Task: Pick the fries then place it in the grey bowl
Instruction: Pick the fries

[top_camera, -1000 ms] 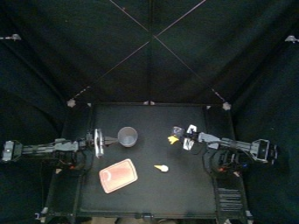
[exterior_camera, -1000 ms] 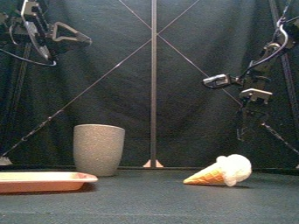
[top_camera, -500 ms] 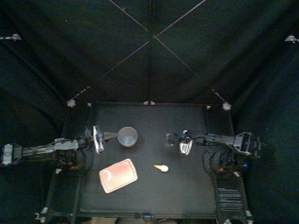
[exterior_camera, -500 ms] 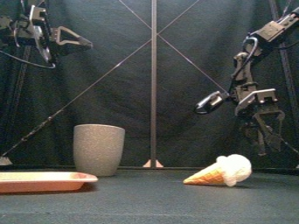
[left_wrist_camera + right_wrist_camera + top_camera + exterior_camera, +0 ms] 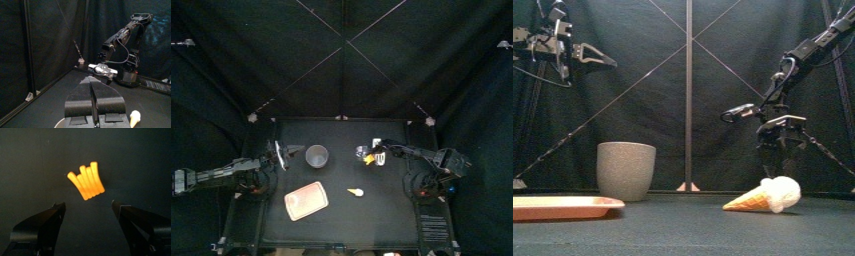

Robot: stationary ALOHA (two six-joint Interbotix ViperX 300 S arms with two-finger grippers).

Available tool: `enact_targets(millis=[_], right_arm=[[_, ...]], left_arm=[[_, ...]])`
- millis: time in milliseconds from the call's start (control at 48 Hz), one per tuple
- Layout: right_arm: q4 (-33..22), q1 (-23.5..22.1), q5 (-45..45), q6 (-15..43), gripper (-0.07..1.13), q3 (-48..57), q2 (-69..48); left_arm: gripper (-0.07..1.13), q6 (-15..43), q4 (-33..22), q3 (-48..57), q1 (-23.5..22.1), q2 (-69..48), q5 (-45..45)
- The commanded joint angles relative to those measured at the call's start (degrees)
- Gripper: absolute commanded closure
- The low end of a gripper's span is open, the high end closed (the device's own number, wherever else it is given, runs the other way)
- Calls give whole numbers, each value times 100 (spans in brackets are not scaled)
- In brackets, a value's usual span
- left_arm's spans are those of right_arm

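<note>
black table [image 5: 385,215] first: flat pink tray [image 5: 306,201] front-left, tall grey speckled cup [image 5: 317,154] behind it, toy ice-cream cone [image 5: 356,190] mid-table. right gripper [image 5: 87,204] hangs spread wide over the yellow-orange bundle of toy fries [image 5: 87,180], flat on the table right of the cup. from the front, the cone blocks them. left gripper [image 5: 93,97], jaws pressed together, high at left.
</note>
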Motion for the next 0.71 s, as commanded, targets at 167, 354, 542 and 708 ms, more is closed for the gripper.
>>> enact_targets(millis=[167, 354, 542, 708], right_arm=[[97, 97, -475, -97, 0, -18, 387], [-9, 176, -519, -97, 0, -132, 773], [-158, 141, -519, -79, 0, -149, 932], [-185, 141, -501, -62, 0, -132, 1081]], left_arm=[[107, -9, -9, -35, 123, 35, -9], [107, 0, 18, -35, 123, 35, 0], [107, 0, 44, 53, 105, 18, 0], [107, 0, 44, 97, 105, 9, 0]])
